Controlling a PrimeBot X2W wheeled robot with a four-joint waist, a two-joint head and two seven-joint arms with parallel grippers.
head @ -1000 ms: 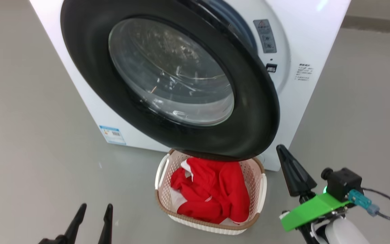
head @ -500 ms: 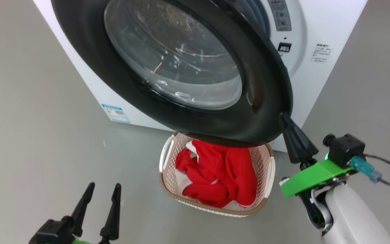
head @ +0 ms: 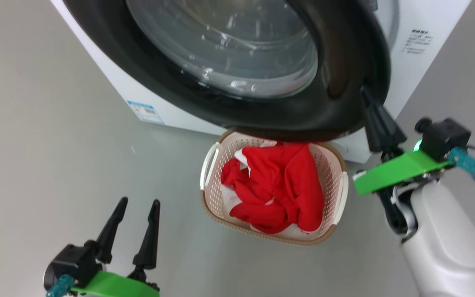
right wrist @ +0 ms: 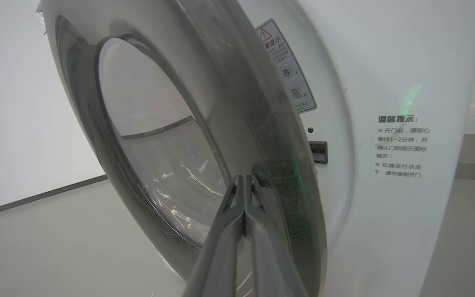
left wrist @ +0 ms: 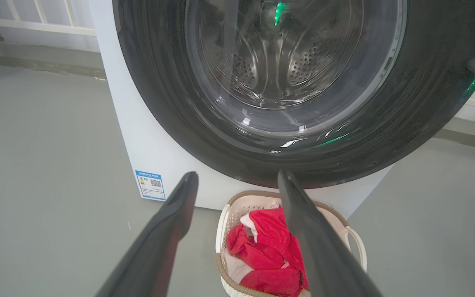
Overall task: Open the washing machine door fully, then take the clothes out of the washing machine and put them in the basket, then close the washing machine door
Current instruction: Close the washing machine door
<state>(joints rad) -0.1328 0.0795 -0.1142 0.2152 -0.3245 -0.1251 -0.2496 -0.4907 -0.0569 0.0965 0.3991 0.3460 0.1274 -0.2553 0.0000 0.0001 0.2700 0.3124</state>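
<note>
The washing machine door, black-rimmed with a clear glass bowl, stands partly swung out from the white washing machine. My right gripper is shut, holds nothing, and its tips rest against the door's right rim; in the right wrist view the right gripper meets the rim. The red clothes lie in the basket on the floor under the door. My left gripper is open and empty, low to the left of the basket. From the left wrist view the left gripper faces the door, basket and clothes.
Grey floor spreads to the left of the machine and around the basket. A blue label marks the machine's lower front. A warning sticker and printed text sit beside the door opening. A white railing runs behind.
The right gripper moved level, close by the door's right rim, and the door has swung nearer the machine. The head view has shifted, so the camera moved.
</note>
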